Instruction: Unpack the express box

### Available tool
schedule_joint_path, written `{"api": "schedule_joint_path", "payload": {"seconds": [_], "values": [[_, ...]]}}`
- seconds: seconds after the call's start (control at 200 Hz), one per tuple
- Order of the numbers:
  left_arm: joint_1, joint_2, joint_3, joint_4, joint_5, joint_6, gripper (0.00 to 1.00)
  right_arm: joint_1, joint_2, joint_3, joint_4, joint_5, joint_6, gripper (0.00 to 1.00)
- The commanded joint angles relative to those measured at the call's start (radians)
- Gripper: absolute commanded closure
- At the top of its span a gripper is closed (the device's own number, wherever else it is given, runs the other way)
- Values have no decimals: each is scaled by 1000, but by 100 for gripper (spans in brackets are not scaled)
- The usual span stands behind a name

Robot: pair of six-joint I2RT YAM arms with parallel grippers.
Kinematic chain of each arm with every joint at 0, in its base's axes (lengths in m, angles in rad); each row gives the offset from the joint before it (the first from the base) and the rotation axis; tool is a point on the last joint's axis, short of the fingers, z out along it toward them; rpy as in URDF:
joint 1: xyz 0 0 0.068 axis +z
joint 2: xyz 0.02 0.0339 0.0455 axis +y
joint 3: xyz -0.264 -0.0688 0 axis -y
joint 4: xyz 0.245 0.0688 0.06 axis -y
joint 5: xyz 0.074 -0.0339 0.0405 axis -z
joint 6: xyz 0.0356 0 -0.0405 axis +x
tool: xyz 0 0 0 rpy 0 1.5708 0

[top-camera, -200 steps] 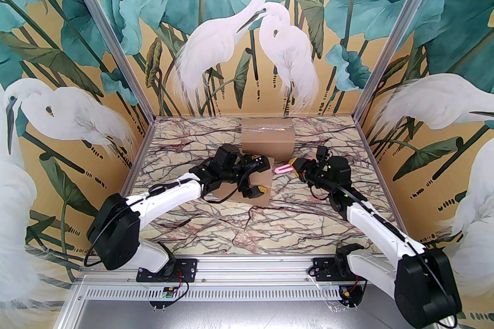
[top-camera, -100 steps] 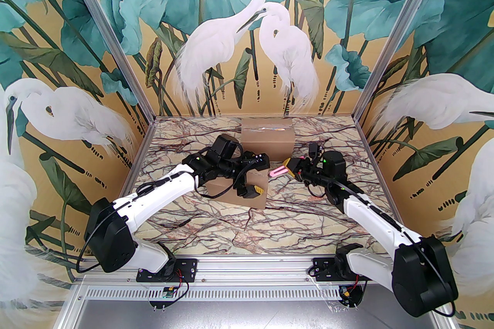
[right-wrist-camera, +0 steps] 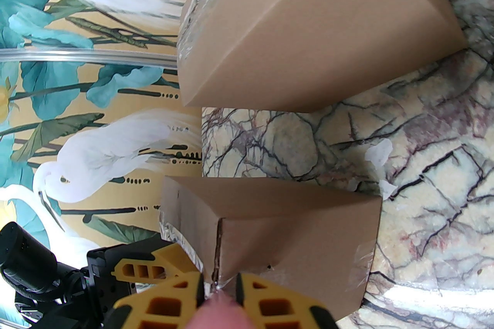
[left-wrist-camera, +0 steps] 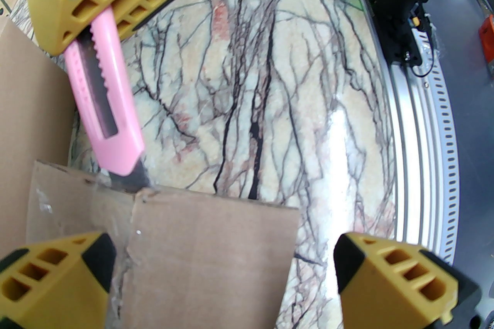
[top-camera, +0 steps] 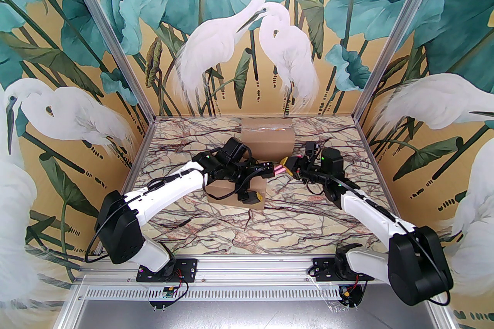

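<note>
Desk (top-camera: 301, 219), marble pattern: two shut cardboard boxes on it.

1. The box (top-camera: 224, 190) under work lies near the desk centre. Clear tape shows along its seam and edges in both wrist views.
2. The second box (top-camera: 266, 140) stands at 12 o'clock of the first, apart from it, with bare desk between them. Glossy tape runs across its top.
3. Right claw (top-camera: 289, 165): positioned at 2 o'clock of the box, fingers narrow and clamped on a pink knife (left-wrist-camera: 106, 103). The knife points toward 9 o'clock in the top view. Its dark blade tip meets the top edge of the box's right end, at the taped seam. In the right wrist view the seam on the end face lines up with the gap between the fingers.
4. Left claw (left-wrist-camera: 224, 258): fingers spread wide across the box's right end, one toward 12 o'clock and one toward 6 o'clock, with the cardboard between them. Contact with the cardboard cannot be told.
5. The flaps lie flat and closed.
</note>
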Motion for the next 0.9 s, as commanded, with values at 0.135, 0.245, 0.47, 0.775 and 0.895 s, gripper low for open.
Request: {"api": "schedule_joint_path", "payload": {"seconds": [0.135, 0.245, 0.47, 0.775, 0.895], "values": [[-1, 27, -11, 41, -173, 54, 0, -12, 16, 6, 4, -174, -77, 100], [-2, 23, -24, 82, -192, 76, 1, -30, 14, -6, 30, -193, -37, 100], [2, -4, -52, 43, -50, 174, 4, -52, 2, 10, 7, -157, 53, 100], [3, 9, -18, -45, 9, 185, 10, -51, -26, 38, -13, -116, 78, 100], [15, 3, -28, -26, 1, 175, 14, -58, -63, 31, -64, -91, 65, 100]]}}
